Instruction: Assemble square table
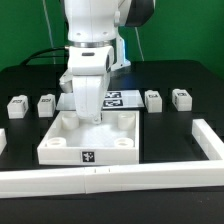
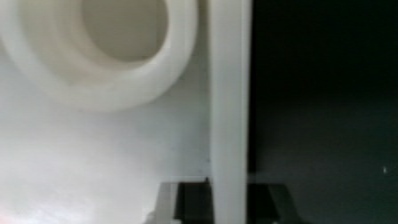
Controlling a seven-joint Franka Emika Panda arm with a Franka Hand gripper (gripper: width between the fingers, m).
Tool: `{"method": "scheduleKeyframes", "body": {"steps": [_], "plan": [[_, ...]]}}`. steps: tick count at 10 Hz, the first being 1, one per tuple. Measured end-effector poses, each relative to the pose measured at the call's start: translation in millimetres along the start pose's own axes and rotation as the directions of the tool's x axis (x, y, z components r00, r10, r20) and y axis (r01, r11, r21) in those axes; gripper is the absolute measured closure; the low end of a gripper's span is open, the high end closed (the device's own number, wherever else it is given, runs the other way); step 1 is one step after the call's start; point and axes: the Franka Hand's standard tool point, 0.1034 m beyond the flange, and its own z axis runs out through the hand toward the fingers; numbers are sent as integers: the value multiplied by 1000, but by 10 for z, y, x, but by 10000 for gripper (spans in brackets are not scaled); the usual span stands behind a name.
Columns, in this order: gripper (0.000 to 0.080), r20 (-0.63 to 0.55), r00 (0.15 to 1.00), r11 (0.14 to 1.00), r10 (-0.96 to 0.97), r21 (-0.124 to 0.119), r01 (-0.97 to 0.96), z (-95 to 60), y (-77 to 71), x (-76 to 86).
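Currently, square tabletop (image 1: 60,152) is lying flat, sockets pointing up, tagged edge facing the camera; gripper (image 1: 88,118) is clamping its rim.

Markings: no legible words, numbers or brands.
Black-and-white pattern tags only: an edge tag (image 1: 88,156) on the square top (image 1: 55,150), one or more per leg post (image 1: 46,103), several on the marker board (image 1: 124,98).
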Motion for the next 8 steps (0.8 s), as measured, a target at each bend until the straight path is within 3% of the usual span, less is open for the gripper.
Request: {"method": "scheduleKeyframes", "body": {"steps": [2,4,5,7,8], "plan": [[745,-21,998,999,-51,-19,50,-13,130,274],[745,-49,992,992,-115,-51,113,-49,307,684],[745,-58,993,993,-107,-56,103,-48,389,821],[745,-57,992,994,-109,0,110,-4,393,989],[745,-54,992,994,-110,11,111,-5,392,988]]}}
